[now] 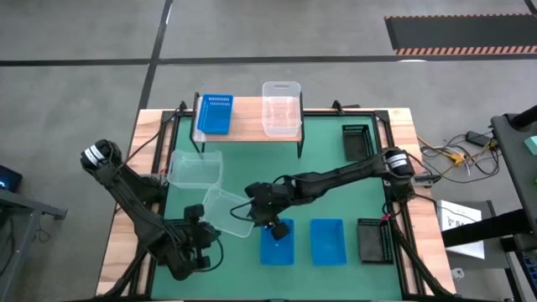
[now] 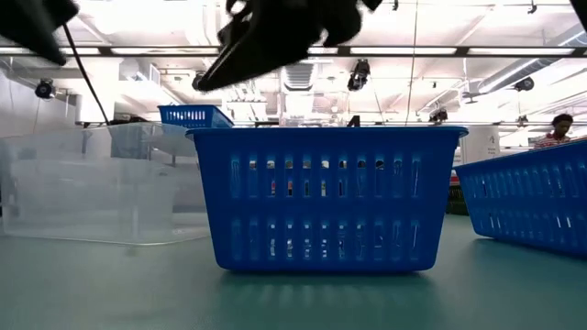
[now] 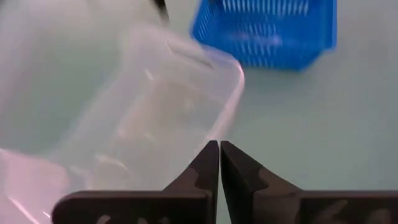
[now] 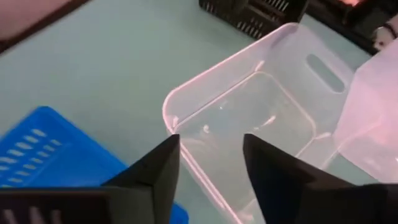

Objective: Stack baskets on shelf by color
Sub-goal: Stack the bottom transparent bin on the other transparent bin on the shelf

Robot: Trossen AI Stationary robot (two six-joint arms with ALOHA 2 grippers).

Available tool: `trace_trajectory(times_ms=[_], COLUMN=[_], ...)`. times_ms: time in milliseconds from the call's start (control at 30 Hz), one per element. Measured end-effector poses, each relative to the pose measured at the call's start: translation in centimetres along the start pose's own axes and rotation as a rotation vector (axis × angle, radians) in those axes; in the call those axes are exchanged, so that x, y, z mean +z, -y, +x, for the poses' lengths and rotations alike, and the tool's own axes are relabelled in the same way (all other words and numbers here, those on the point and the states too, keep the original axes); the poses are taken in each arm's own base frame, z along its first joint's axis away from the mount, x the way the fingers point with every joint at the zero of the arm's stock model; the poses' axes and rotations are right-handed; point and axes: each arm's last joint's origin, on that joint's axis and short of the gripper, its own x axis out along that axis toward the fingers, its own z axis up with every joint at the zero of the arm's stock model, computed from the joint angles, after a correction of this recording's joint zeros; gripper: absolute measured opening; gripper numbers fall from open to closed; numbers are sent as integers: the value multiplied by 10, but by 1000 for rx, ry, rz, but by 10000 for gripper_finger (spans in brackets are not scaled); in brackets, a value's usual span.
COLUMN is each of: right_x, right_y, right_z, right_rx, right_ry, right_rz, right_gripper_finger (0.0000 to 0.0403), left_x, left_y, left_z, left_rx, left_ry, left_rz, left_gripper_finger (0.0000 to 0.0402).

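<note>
Bench [image 1: 323,180]: green mat carrying my two arms and the loose baskets.
Shelf [image 1: 247,127]: wood-topped rack standing at the far edge of the bench.
On the shelf: one blue basket [image 1: 215,114] is sitting toward its left end and one clear basket [image 1: 281,107] toward its right, apart from each other.
Right end effector [image 1: 270,220]: I am reaching it across the middle of the bench, hovering between a tilted clear basket [image 4: 249,124] and the nearest blue basket [image 1: 277,243]; its fingers are standing apart and gripping nothing.
Left end effector [image 3: 219,165]: I am holding it raised over the front left of the bench, just beside the rim of that same tilted clear basket; its fingers are pressed together with nothing between them.
Second loose clear basket [image 1: 195,169]: lying left of centre, just behind the tilted one.
Other blue basket [image 1: 327,242]: resting flat near the front, right of the first blue one.
Black baskets: one [image 1: 356,141] is lying at the right, near the shelf; another [image 1: 372,242] is lying at the front right.
</note>
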Motion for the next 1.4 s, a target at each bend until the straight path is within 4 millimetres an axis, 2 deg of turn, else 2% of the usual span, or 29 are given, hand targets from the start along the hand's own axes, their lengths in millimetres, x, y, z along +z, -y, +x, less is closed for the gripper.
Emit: trace_trajectory(times_ms=[167,333,500,800,900,1067,1400], right_x=[-13,-22,-23,-25,-25,-17,15], right_y=[-1,-2,-3,-5,-5,-4,-6], right_z=[27,40,43,45,45,32,-25], right_rx=[8,22,55,104,107,97,42], right_ry=[-17,-42,-28,-12,-14,2,54], right_rz=[-14,-9,-8,-55,-82,-105,-66], right_gripper_finger=[202,192,146,30,12,9,9], left_x=[10,16,21,23,23,21,27], left_y=[-13,-22,-28,-34,-33,-34,-45], left_z=[-13,-23,-30,-34,-33,-32,-43], left_rx=[65,115,175,233,247,273,428], left_ry=[145,229,298,358,366,382,504], left_rz=[62,128,176,182,182,187,227], left_gripper_finger=[0,0,0,0,0,0,0])
